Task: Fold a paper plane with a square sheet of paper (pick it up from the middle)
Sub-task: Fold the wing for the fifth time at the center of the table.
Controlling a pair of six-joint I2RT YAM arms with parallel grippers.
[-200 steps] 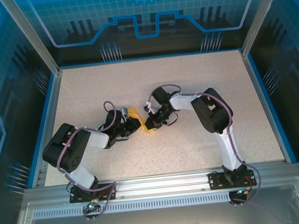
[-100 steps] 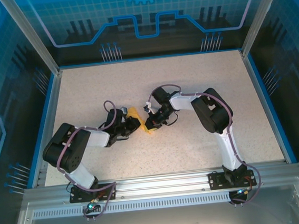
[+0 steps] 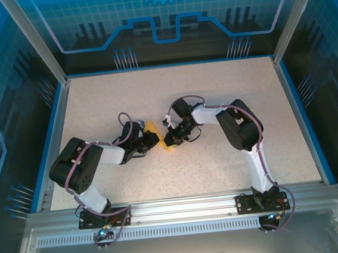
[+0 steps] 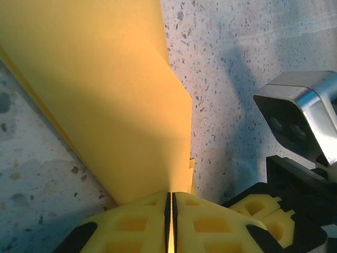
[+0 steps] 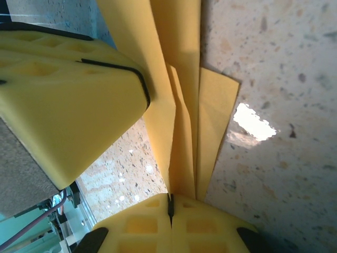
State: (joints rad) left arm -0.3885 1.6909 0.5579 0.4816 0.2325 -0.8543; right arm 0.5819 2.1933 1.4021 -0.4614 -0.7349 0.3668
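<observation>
The orange-yellow sheet of paper [image 3: 153,131] is folded into a narrow, layered paper plane shape and sits between the two arms at the middle of the table. My left gripper [image 3: 148,142] is shut on its left side. In the left wrist view the broad folded panel [image 4: 100,89] rises out of the closed left gripper [image 4: 169,203]. My right gripper [image 3: 171,140] is shut on the lower end of the paper. In the right wrist view several creased layers [image 5: 181,79] fan out from the closed right gripper [image 5: 170,204], with the left gripper's yellow finger [image 5: 68,95] close beside them.
The speckled tabletop [image 3: 213,92] is bounded by a blue rim [image 3: 299,108], with transparent walls around it. The right gripper's body and metal camera housing [image 4: 303,118] stand close to the right of the paper in the left wrist view.
</observation>
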